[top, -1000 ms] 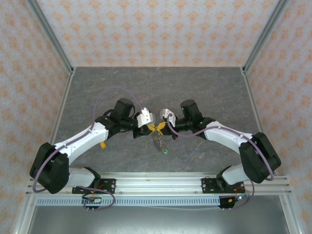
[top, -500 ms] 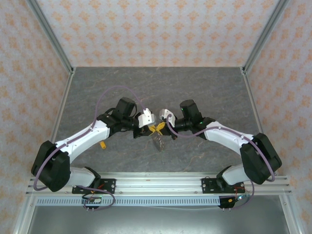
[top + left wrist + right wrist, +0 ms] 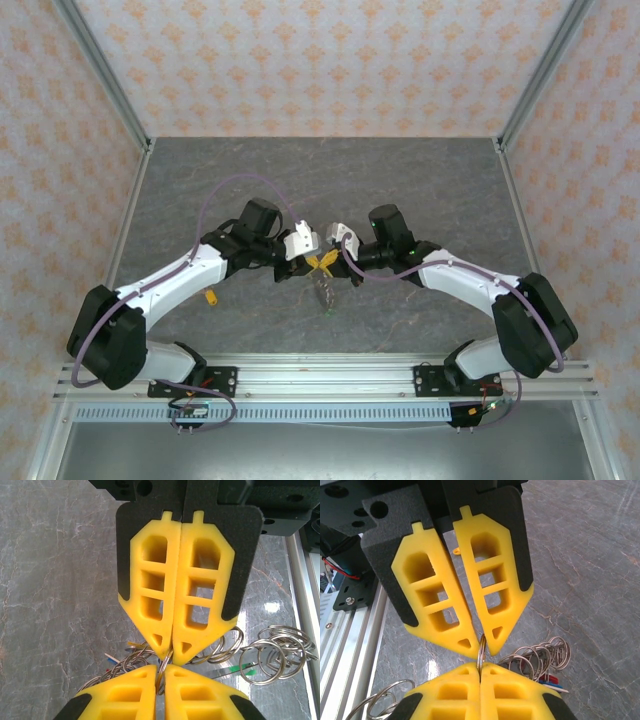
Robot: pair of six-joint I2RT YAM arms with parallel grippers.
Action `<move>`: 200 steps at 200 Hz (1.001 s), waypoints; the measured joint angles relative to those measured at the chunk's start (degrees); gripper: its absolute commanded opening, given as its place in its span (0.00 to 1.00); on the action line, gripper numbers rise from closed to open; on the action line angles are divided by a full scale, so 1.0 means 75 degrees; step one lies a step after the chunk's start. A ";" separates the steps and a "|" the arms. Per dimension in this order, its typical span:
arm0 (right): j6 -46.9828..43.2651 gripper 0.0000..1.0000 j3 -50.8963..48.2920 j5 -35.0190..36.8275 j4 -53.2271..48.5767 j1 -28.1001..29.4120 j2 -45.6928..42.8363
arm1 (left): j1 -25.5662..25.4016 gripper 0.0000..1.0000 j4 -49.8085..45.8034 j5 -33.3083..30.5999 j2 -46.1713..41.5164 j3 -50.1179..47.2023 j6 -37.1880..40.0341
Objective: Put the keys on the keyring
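Near the lower middle of the left wrist view, left tool (image 3: 172,654) and right tool (image 3: 161,670) meet tip to tip above the grey marbled surface (image 3: 60,580). The right tool is clenched, and pinches a thin wire loop of the keyring (image 3: 272,655); the left tool's fingers are slightly apart around it. The rest of the keyring spreads as silvery loops to either side of the tips.

A green-tagged key (image 3: 244,669) sits among the loops at lower right. Red and blue tags (image 3: 551,679) show beside the loops, lower right of the right wrist view. Whether these are threaded on cannot be told.

A yellow key (image 3: 211,297) lies alone on the surface, lower left of centre overhead, well apart from both tools.
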 measured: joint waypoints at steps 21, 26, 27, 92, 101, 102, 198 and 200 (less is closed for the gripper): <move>0.0079 0.00 -0.0041 0.0087 0.0108 0.0032 -0.0003 | 0.0000 0.01 -0.0055 -0.0026 0.0000 0.0003 0.0009; 0.0093 0.00 -0.0052 0.0114 0.0128 0.0032 0.0000 | 0.0000 0.00 -0.0085 -0.0026 0.0000 0.0003 0.0017; 0.0096 0.00 -0.0055 0.0117 0.0137 0.0032 -0.0003 | 0.0000 0.00 -0.0093 -0.0023 0.0000 0.0003 0.0020; 0.0119 0.07 -0.0338 0.0367 0.0405 0.0067 -0.0221 | 0.0000 0.00 -0.0085 0.0146 0.0000 0.0000 0.0044; 0.0122 0.09 -0.0393 0.0364 0.0475 0.0058 -0.0233 | 0.0003 0.00 -0.0023 0.0201 0.0000 -0.0023 -0.0017; 0.0119 0.09 -0.0396 0.0364 0.0487 0.0058 -0.0233 | 0.0006 0.00 -0.0003 0.0213 0.0000 -0.0032 -0.0032; 0.0557 0.18 -0.0918 0.0128 0.1918 -0.0157 0.0076 | 0.0122 0.00 0.1591 0.0513 -0.0262 -0.0959 -0.1081; 0.0568 0.19 -0.0918 0.0122 0.1926 -0.0166 0.0082 | 0.0122 0.00 0.1609 0.0513 -0.0265 -0.0962 -0.1084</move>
